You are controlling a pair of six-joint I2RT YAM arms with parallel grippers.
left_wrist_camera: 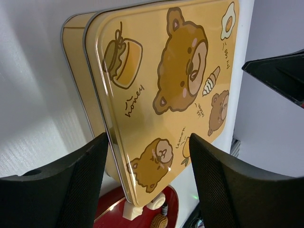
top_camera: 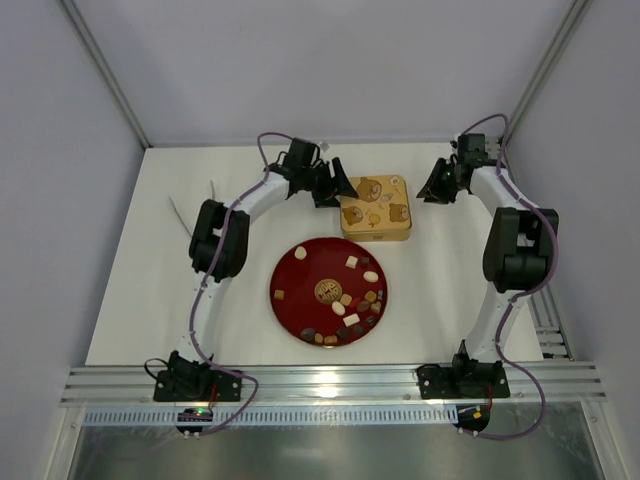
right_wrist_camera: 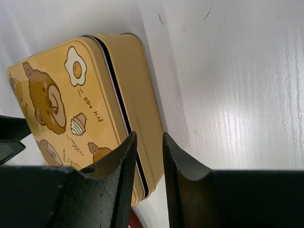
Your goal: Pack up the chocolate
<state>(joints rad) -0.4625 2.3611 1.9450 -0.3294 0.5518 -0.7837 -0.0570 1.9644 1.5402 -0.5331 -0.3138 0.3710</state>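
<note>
From above, the bear-print tin [top_camera: 375, 207] sits at one o'clock from the red plate [top_camera: 328, 290], its lid on, and the chocolates [top_camera: 350, 312] lie loose on the plate, mostly toward its four and five o'clock rim. So the sweets are out of the tin and the tin is shut. The left gripper [top_camera: 338, 180] hangs just off the tin's ten o'clock corner, the right gripper [top_camera: 432, 187] just off its three o'clock side. The risk I see: with both arms crowding one small tin, a push from one side could skate it across the smooth white table [top_camera: 150, 300] or into the plate and scatter the pieces.

In the left wrist view, the left gripper's fingers [left_wrist_camera: 71, 190] stand wide apart, released, holding nothing; the tin's lid [left_wrist_camera: 161, 90] fills the space beyond them, and I cannot tell whether a pad grazes it. A grip on the lid's thin rolled edge could slip, or lift the whole tin if the lid fits tight.

In the right wrist view, the right gripper's fingers [right_wrist_camera: 118, 175] are nearly together, a narrow slit between them, clasping nothing. They point at the seam between the lid and the tin's side wall [right_wrist_camera: 137, 95]; whether they touch it is unclear. A tip driven at that seam could tilt the tin rather than part it.
</note>
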